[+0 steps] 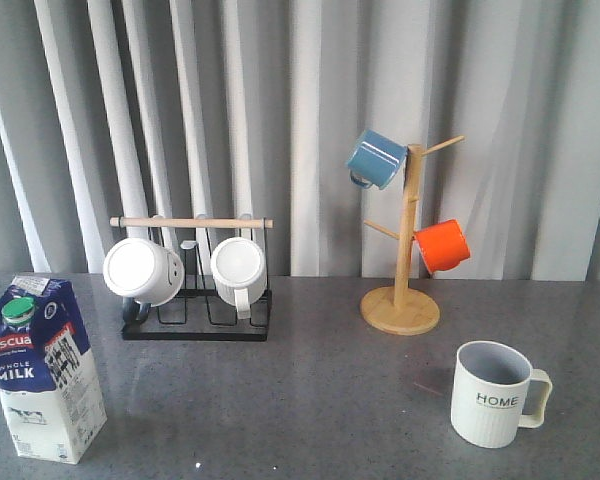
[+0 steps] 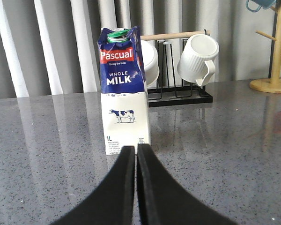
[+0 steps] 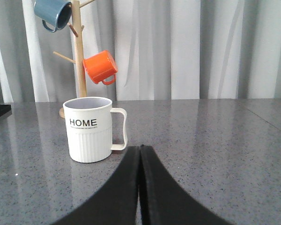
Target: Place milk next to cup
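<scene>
Both pairs of fingers are pressed closed and hold nothing. Your milk [image 1: 43, 368] stands near left on the desk [image 1: 310, 400], well apart from the cup [image 1: 492, 393] near right; gripped high, this tall carton could tip.

milk [image 1: 42, 372]: dark blue upper part, white lower part, green cap, red band with white lettering, small black-and-white cow print. cup [image 1: 493, 394]: off-white, vertical ribbing on lower half, black "home" lettering, greyish inside. table [image 1: 330, 400]: dark grey, fine pale speckle, glossy. wooden mug tree [image 1: 407, 250]: pale tan, carrying one blue mug [image 1: 377, 159] and one orange mug [image 1: 443, 245]. black wire rack [image 1: 195, 300]: two white mugs [image 1: 143, 271], one ribbed. curtain [image 1: 300, 100]: grey-white folds. gripper fingers [image 2: 152, 192]: black.
</scene>
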Robot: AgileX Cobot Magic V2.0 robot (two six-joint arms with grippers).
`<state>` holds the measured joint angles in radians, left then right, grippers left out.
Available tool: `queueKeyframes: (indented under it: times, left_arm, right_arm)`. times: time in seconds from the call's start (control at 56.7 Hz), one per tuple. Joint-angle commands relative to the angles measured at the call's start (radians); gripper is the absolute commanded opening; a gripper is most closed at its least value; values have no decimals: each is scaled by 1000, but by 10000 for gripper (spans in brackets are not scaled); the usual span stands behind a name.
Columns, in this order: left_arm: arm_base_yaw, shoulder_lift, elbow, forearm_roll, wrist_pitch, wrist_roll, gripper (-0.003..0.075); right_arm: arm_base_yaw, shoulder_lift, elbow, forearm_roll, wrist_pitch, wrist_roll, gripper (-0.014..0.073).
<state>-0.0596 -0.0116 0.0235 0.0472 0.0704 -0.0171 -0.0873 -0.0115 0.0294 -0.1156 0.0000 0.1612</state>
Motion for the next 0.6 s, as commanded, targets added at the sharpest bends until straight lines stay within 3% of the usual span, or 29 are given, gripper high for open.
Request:
queueKeyframes:
  times: [0.0, 0.106, 0.247, 0.352, 0.476, 0.582]
  left_arm:
    - [2, -13, -21, -10, -96, -3, -6]
    - [1, -12, -22, -47, -137, -60, -6]
    - [-1, -2, -71, -63, -194, -128, -6]
    - [-1, 108, -151, -59, -237, -100, -6]
    - [-1, 355, -321, -53, -211, 51, -6]
    - [-7, 588, -505, -66, -198, 109, -6]
  right_arm:
    - [-7, -11, 5, 7, -196, 5, -8]
    - [-7, -11, -31, 80, -308, 100, -8]
    - [-7, 40, -124, 61, -308, 146, -8]
    - [-7, 183, -224, 45, -299, 276, -8]
    - [-6, 409, -361, -124, -285, 316, -8]
    - [-6, 577, -475, -259, -231, 490, -8]
